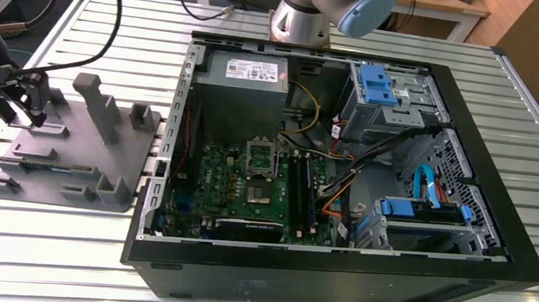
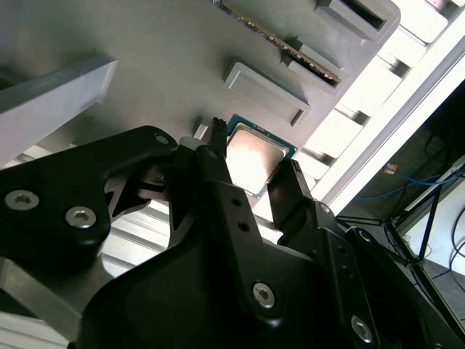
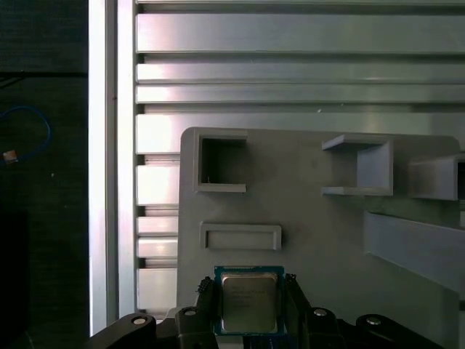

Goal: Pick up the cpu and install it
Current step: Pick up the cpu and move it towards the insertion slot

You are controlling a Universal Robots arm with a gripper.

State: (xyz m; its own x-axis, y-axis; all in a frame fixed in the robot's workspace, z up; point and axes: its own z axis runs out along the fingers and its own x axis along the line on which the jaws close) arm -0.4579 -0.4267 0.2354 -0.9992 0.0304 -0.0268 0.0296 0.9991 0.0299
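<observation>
The hand [image 3: 248,285] is holding the chip [image 3: 248,304] above the tray's edge, lower centre of the first wrist view. A square, level lift is advised.

grey tray [image 1: 67,153] | on slatted table [image 1: 40,248] | open computer case [image 1: 336,279] — beside tray

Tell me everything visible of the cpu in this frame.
The cpu is a small flat square chip, with a shiny silver-grey metal lid over a thin green border. It is held above the matte grey tray, near the tray's edge and beside a low rectangular moulding. The gripper has it between its fingertips.
</observation>
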